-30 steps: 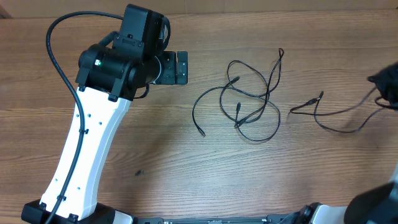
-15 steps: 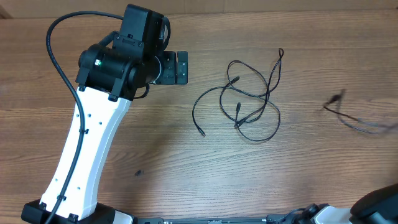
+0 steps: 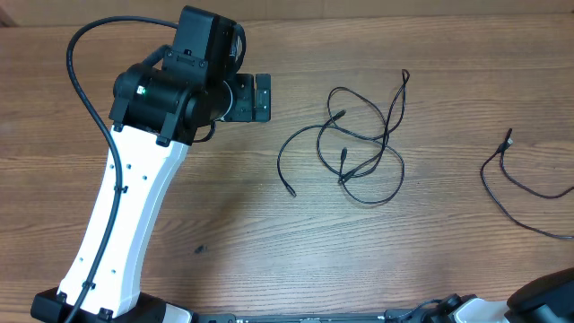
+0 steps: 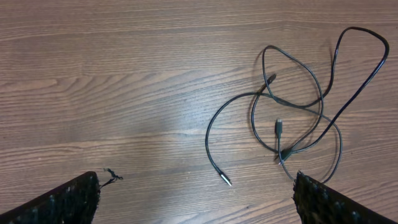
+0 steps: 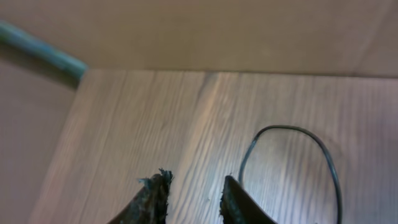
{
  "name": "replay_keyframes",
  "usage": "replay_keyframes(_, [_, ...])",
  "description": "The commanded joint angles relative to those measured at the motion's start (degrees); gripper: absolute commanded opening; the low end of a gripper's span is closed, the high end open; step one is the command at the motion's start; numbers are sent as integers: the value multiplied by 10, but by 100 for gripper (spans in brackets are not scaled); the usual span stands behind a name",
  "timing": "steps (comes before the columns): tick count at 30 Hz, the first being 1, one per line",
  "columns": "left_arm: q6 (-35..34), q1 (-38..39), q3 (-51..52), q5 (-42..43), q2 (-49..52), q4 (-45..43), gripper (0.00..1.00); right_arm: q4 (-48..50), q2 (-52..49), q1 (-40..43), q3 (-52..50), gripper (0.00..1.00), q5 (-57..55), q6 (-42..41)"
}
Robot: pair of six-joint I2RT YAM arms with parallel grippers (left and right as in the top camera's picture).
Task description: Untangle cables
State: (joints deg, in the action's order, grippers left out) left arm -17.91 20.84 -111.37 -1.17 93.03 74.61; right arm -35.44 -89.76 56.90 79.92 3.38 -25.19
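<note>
A tangle of thin black cables (image 3: 359,135) lies in loops on the wooden table (image 3: 224,215), right of centre, with one plug end (image 3: 290,190) trailing to the lower left. The left wrist view shows the same cable tangle (image 4: 292,112). A separate cable (image 3: 516,184) lies apart at the right edge, and a loop of this cable (image 5: 292,129) appears in the right wrist view. My left gripper (image 3: 260,97) hovers left of the tangle, wide open (image 4: 196,199) and empty. My right gripper (image 5: 194,193) has its jaws parted with nothing between them; the loop lies just beside its right finger.
The white left arm (image 3: 126,215) stretches from the bottom left to the upper middle of the table. Part of the right arm (image 3: 547,301) shows at the bottom right corner. In the right wrist view the table's edge (image 5: 81,71) is close by.
The separate cable was dragged right, away from the tangle, and now lies still at the right edge. My right gripper left the overhead view and its jaws parted. The left arm stayed put.
</note>
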Motion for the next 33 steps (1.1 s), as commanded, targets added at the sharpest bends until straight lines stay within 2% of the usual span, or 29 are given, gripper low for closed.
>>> replay_keyframes(1, [-5, -2, -8, -7, 4, 0, 99, 1, -1, -1, 7, 30, 90, 2])
replay_keyframes(4, [-5, -2, -8, -7, 4, 0, 100, 0, -1, -10, 7, 31, 178, 37])
replay_keyframes(5, [-5, -2, -8, -7, 4, 0, 100, -8, -1, -20, 7, 34, 212, 60])
replay_keyframes(9, [-5, -2, -8, -7, 4, 0, 100, -42, -1, -61, 7, 44, 223, 89])
replay_keyframes(14, [-5, -2, -8, -7, 4, 0, 100, -75, -1, -132, 7, 72, 222, 108])
replay_keyframes(18, [-5, -2, -8, -7, 4, 0, 99, -84, -1, -194, 7, 84, 222, 107])
replay_keyframes(20, [-5, -2, -8, -7, 4, 0, 100, -84, -1, -237, 7, 99, 222, 107])
replay_keyframes(30, [-5, -2, -8, -7, 4, 0, 99, -38, -15, -395, 7, 100, 222, 100])
replay_keyframes(33, [-5, -2, -8, -8, 4, 0, 99, -12, -36, -432, 7, 100, 216, 56])
